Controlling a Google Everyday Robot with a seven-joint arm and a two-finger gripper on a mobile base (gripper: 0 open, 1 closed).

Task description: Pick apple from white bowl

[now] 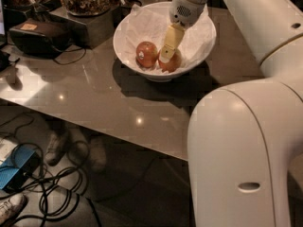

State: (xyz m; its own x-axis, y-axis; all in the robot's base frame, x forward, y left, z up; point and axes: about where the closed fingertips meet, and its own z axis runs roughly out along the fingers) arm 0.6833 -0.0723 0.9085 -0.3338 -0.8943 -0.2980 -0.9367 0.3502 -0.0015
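The apple [173, 65] lies in the right part of the white bowl [124, 44], on crumpled paper [147, 25], just beside a darker red apple [147, 54]. My gripper [166, 52] comes down from above onto its top; whether it is clamped on it, I cannot tell. The bowl stands on a grey table [94, 96]

In white bowl [158, 75], gripper [165, 56] just above apple [173, 65].

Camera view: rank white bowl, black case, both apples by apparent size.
Largest first: white bowl; black case; then apple and stickered apple, too alike to rank: the hand, down in the bowl, covers part of the apple.
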